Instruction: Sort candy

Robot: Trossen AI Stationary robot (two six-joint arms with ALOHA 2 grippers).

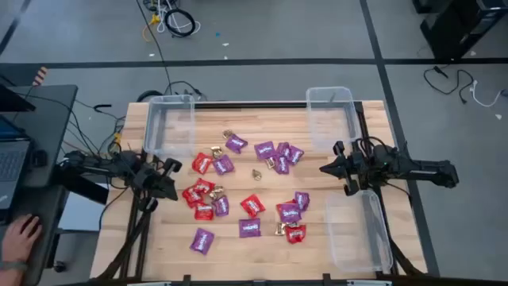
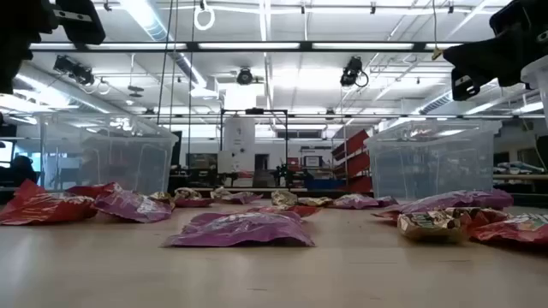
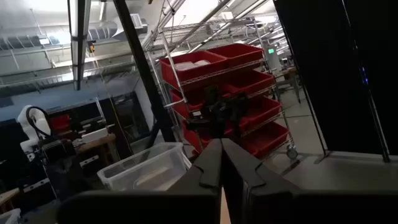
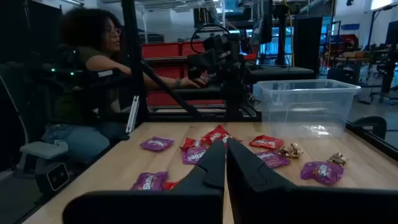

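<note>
Left pincer (image 1: pixel 171 187) clenched, empty, raised at the left edge of the pale wooden counter (image 1: pixel 262 250). Right pincer (image 1: pixel 328 168) likewise clenched on nothing, raised at the right edge and pointing inward.

The candy (image 1: pixel 238 187) is unsorted: flat red packets, flat purple packets and small gold foil pieces lie loose across the middle of the counter, between my two arms. None is in the clear plastic bins (image 1: pixel 169 123), which stand two at the far corners and one along the right side.

My read: the left pincer is nearer a cluster. The red packets (image 1: pixel 196 193) lie just inboard of it, towards centre. The right pincer's closest purple packets (image 1: pixel 290 154) sit farther off.
</note>
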